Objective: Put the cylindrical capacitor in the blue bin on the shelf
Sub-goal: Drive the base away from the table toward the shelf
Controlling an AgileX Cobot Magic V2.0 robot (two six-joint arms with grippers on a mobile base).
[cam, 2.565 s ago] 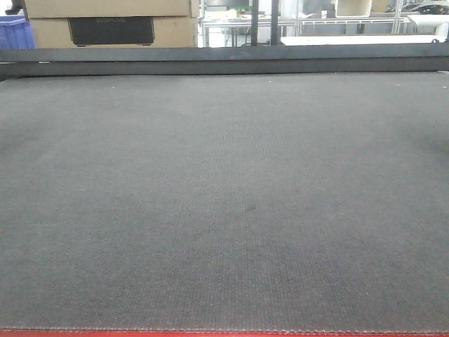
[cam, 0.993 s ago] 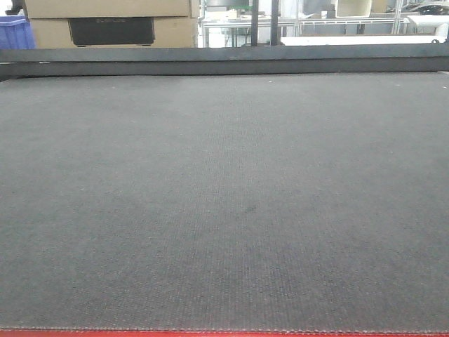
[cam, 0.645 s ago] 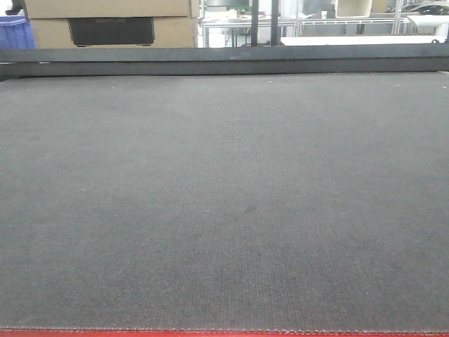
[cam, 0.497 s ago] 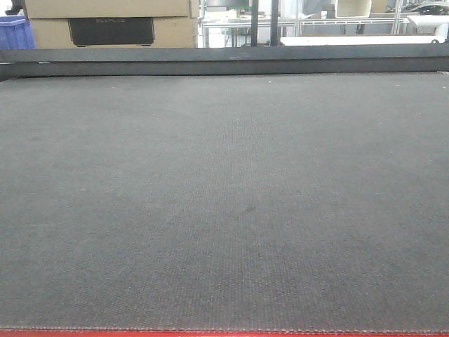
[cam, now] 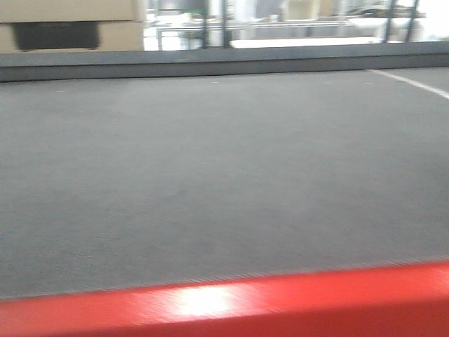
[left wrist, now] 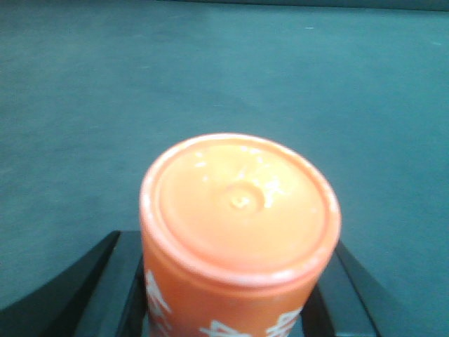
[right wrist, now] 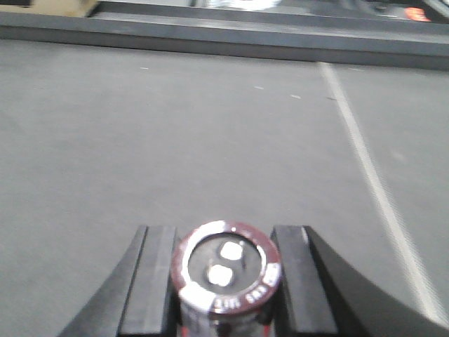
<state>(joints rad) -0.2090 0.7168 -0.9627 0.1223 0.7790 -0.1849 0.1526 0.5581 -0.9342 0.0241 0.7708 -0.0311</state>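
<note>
Cylindrical capacitor (right wrist: 226,270), a short dark cylinder with a dark end face and two pale terminals, is between the two black fingers (right wrist: 158,281) of the right pincer (right wrist: 224,246). This pincer is closed on the capacitor, one finger against each side. The end with the terminals points toward the wrist camera, and white print runs around the dark rim. The print is too blurred to read.

Below the capacitor lies the flat grey textured surface (right wrist: 175,126). A thin white line (right wrist: 365,161) runs across it on the right side of the right wrist view. At the far side of the surface there is a dark raised rail (cam: 210,63).

The left pincer (left wrist: 228,246) grips a bright orange cylindrical container (left wrist: 238,203) with white characters on its wall. Its black fingers (left wrist: 105,281) are against both sides of the container, whose round end faces the camera. It is held above the same grey surface.

In the front view, which is blurred, a glossy red front edge (cam: 231,302) borders the near side of the surface. A brown cardboard box (cam: 70,24) with a black panel stands beyond the rail at the upper left.
</note>
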